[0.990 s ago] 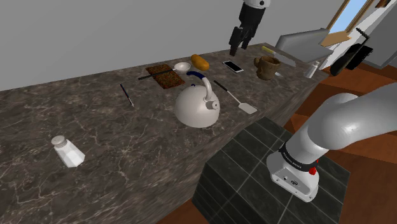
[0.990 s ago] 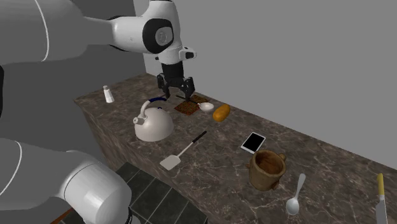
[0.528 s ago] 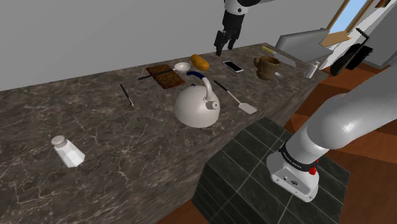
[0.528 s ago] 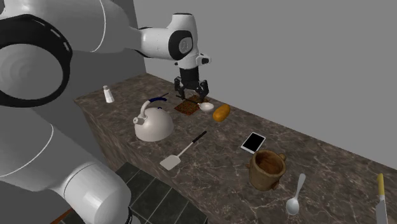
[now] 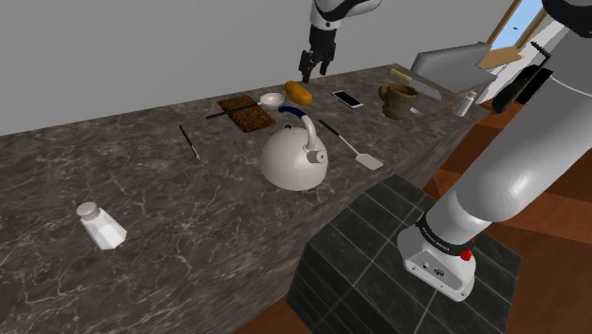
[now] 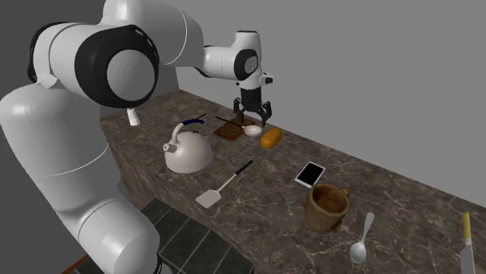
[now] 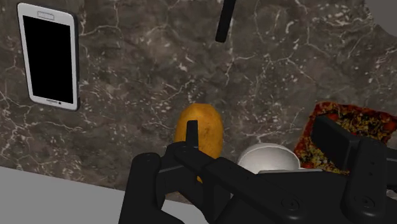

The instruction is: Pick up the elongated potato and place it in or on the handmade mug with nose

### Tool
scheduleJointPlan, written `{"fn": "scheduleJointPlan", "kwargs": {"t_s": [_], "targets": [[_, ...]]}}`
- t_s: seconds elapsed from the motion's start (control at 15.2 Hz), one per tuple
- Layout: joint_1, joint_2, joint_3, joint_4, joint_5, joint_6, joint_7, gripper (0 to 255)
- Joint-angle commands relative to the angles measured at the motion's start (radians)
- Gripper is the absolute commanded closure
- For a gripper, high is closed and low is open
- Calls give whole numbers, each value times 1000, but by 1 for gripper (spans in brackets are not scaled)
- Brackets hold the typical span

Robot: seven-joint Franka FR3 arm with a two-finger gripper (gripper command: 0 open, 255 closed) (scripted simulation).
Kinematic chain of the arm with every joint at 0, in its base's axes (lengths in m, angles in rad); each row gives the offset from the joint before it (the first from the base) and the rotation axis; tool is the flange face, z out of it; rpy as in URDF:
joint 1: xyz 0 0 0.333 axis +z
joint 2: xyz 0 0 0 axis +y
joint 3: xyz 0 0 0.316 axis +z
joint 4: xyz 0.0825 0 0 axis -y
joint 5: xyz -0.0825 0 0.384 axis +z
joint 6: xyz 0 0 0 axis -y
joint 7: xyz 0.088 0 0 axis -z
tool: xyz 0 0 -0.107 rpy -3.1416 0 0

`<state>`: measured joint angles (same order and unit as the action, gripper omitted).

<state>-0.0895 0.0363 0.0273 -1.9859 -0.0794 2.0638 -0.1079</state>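
No readable text, label, brand or number anywhere.

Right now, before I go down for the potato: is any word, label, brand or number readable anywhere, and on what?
No readable text anywhere.
Phone: black screen; the tiny marks at its two ends are too small to read.
Potato, kettle, mug: no lettering shows on them.

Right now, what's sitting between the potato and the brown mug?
A phone lies flat on the counter between the potato and the mug, plainly in the second exterior view.
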Motion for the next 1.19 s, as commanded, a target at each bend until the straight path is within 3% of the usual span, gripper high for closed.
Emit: {"fn": "scheduleJointPlan", "kwargs": {"t_s": [0.0, 0.73, 1.12], "targets": [[-5, 78, -6, 65, -6, 12, -6, 0], [-21, 521, -24, 558, -22, -46, -31, 0], [-24, 552, -26, 526, -24, 17, -29, 0]]}}
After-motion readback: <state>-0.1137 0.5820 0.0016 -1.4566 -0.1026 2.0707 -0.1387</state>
